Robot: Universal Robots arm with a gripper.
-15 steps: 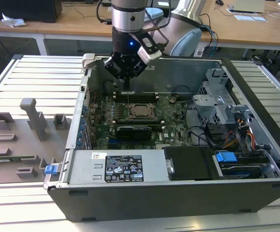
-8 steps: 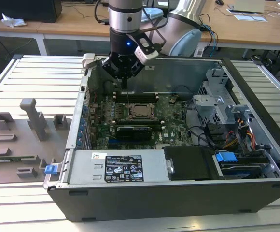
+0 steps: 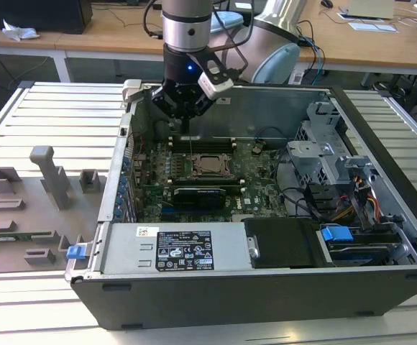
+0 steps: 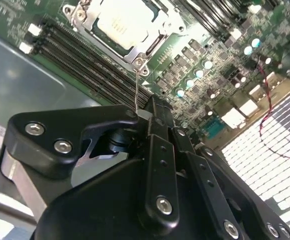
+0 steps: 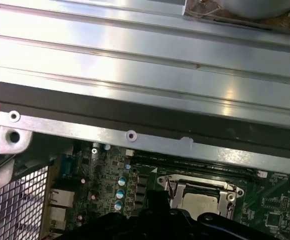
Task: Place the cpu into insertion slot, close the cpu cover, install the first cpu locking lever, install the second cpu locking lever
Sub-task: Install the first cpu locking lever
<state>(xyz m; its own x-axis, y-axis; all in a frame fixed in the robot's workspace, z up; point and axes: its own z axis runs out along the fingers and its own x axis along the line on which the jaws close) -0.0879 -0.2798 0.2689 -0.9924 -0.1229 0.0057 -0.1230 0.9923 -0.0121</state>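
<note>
Slippage is the main worry here: the jaws stand nearly together, pinching just the upper tip of a thin wire locking lever (image 4: 137, 90). The lever rises almost upright from the near corner of the insertion slot (image 3: 191, 165) to the jaws, above the motherboard (image 3: 259, 180). So small a hold on springy wire could let go under load. A freed lever would probably snap back and leave this step undone. The cpu (image 4: 120, 25) already lies flat in the slot, its pale top showing through the window of the cpu cover (image 4: 152, 39), which appears to be folded down over it. If the cover is not fully seated, forcing the lever down could bear unevenly on the chip, though whether it is seated cannot be judged from these views. A sweep along the wrong arc might bend the wire or miss its retaining hook, which I cannot make out. The memory slots (image 4: 85, 65) run just beside the slot and small capacitors (image 4: 192, 80) stand near. A low or sideways pass of the bulky black fingers (image 4: 157, 150) could knock them. The rear wall of the computer case (image 5: 135, 135) is also close.
</note>
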